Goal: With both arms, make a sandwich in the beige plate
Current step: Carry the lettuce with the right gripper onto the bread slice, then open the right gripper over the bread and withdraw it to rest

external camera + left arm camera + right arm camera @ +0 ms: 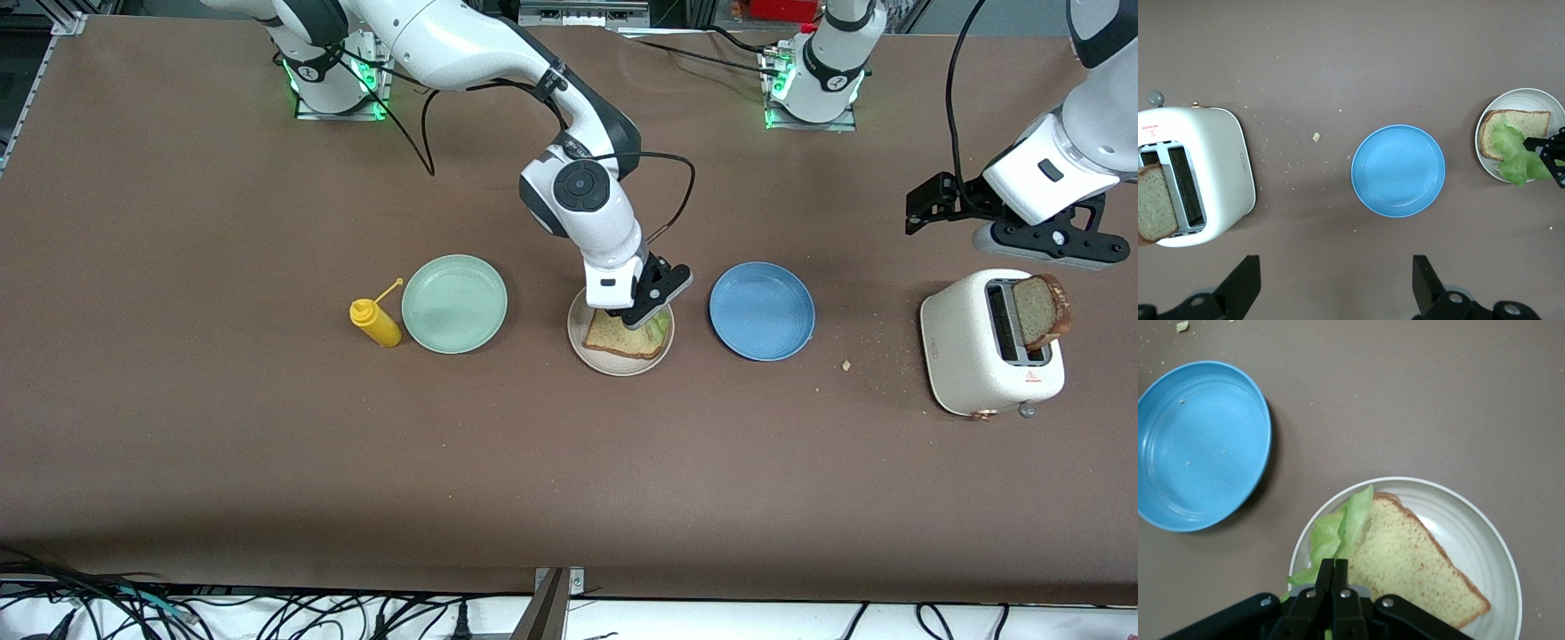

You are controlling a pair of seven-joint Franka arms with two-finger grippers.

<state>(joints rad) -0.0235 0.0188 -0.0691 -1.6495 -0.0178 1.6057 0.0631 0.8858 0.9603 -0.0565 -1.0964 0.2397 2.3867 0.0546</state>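
Right gripper (1333, 577) jaws pinch lettuce (1338, 530) over beige plate (1471, 520) — left gripper (1337, 283) jaws spread

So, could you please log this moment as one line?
right pincer: shut on lettuce, over beige plate | left pincer: open, waiting above toaster

A wide brown tabletop (222, 462) fills the view, dusted with crumbs (845, 365). Black cables (267, 613) lie tangled along its edge nearest the front camera.
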